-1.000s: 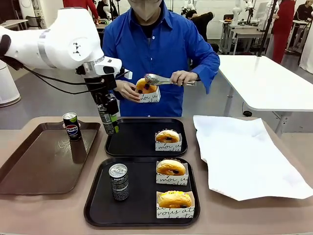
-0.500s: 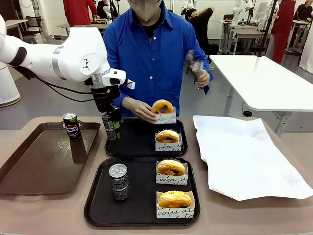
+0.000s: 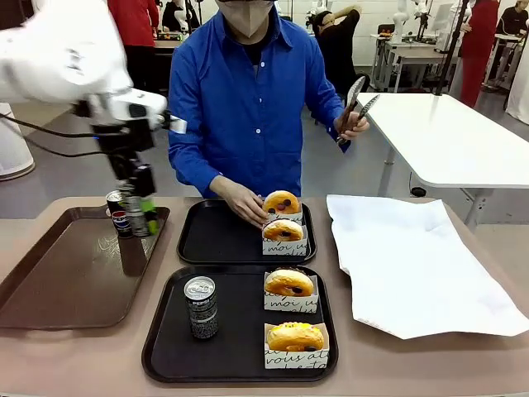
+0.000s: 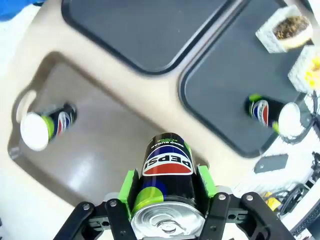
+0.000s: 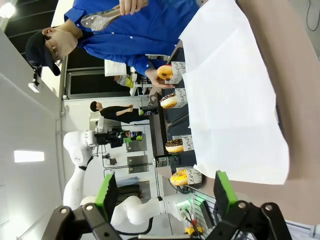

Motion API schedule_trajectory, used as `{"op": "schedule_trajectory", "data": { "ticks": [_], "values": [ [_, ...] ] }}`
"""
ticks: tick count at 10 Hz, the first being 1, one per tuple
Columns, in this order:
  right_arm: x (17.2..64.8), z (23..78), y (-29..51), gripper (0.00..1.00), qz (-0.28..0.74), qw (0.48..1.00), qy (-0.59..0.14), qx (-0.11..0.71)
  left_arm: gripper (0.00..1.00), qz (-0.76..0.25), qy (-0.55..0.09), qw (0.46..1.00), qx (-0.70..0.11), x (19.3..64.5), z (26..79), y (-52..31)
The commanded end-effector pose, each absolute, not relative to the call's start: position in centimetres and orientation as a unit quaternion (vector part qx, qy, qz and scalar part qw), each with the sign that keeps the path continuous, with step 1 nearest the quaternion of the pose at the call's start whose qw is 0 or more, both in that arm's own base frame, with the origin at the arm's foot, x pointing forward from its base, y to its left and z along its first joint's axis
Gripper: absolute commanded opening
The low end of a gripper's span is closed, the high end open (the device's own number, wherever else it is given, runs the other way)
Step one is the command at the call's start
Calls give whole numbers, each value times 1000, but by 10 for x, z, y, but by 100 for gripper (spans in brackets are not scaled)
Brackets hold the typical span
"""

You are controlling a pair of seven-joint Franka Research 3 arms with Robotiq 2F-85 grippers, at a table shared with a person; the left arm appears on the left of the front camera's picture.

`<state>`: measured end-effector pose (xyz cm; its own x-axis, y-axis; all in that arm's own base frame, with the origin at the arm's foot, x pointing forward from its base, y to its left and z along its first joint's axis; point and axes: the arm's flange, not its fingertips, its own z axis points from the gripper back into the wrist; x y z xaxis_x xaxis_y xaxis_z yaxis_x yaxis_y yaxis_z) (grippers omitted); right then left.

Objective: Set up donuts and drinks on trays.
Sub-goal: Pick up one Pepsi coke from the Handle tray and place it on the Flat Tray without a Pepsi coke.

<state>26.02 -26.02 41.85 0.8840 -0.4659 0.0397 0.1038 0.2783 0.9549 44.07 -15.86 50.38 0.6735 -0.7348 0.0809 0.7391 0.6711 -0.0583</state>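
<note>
My left gripper (image 3: pixel 142 217) is shut on a black drink can (image 3: pixel 136 213) with a Pepsi logo and green band (image 4: pixel 167 162), held above the brown tray's far end. It hangs next to a second Pepsi can (image 3: pixel 118 218) that stands there. Another drink can (image 3: pixel 201 306) stands on the near black tray (image 3: pixel 240 331) with two sleeved donuts (image 3: pixel 289 284) (image 3: pixel 295 337). The far black tray (image 3: pixel 219 236) holds two donuts (image 3: pixel 283 230). The person's hand (image 3: pixel 240 198) rests on the farther one. My right gripper (image 5: pixel 165 195) is open with nothing in it.
The long brown tray (image 3: pixel 66 273) lies at the left. A large white paper sheet (image 3: pixel 413 256) covers the table's right side. The person's other hand holds metal tongs (image 3: pixel 357 95) raised above the table.
My left arm swung left with the can, from the far black tray's left edge to over the brown tray. The person lowered a donut onto the far tray and lifted the tongs.
</note>
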Motion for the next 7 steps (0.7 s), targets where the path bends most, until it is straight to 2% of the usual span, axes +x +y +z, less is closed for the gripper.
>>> {"op": "schedule_trajectory", "data": {
  "ticks": [1, 5, 7],
  "values": [
    [261, 419, -261, 100, -177, 779, -166, 578, 59, -409, -42, 910, -53, 433, 494, -150],
    [261, 419, -261, 100, -177, 779, -166, 578, 59, -414, -60, 908, -40, 469, 482, -198],
    [261, 419, -261, 100, -177, 779, -166, 578, 59, -404, -44, 913, -25, 504, 466, -230]
  ]
}}
